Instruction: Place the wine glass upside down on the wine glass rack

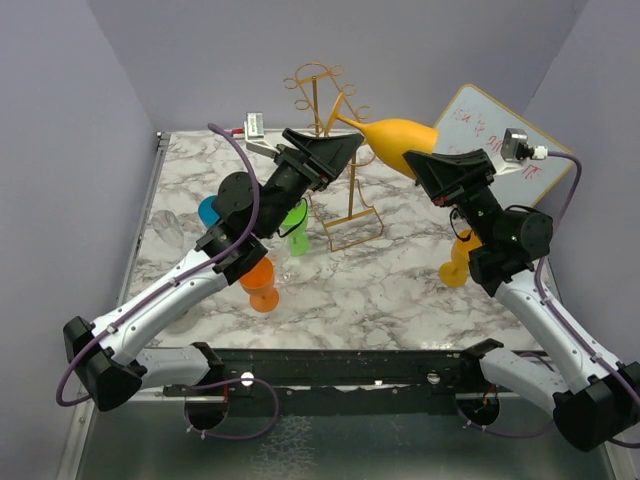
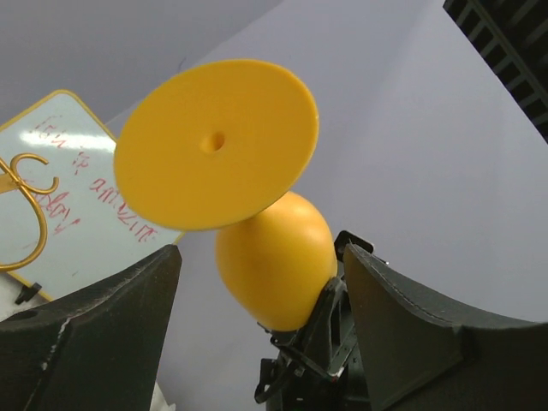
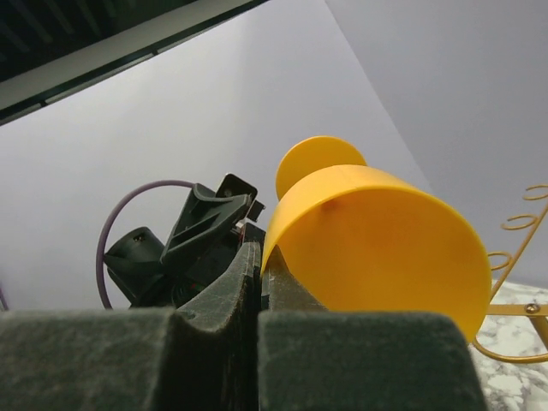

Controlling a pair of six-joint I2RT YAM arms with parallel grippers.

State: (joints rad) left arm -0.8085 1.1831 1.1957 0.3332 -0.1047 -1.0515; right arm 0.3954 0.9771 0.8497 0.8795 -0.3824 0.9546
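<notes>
The yellow wine glass (image 1: 400, 140) hangs on its side in the air, its foot (image 2: 214, 154) pointing left towards the golden wire wine glass rack (image 1: 320, 100). My right gripper (image 1: 415, 162) is shut on the rim of its bowl (image 3: 377, 248), one finger inside and one outside. My left gripper (image 1: 352, 140) is open at the stem end. In the left wrist view its dark fingers (image 2: 103, 325) stand wide apart on either side of the bowl (image 2: 274, 265) without touching it. The rack's curled arms (image 3: 522, 223) show at the right edge of the right wrist view.
On the marble table stand a blue glass (image 1: 208, 210), a green glass (image 1: 295, 220), an orange glass (image 1: 262, 285) and another yellow glass (image 1: 455, 265). A whiteboard (image 1: 500, 140) leans at the back right. The small white box (image 1: 253, 124) is the camera on my left wrist.
</notes>
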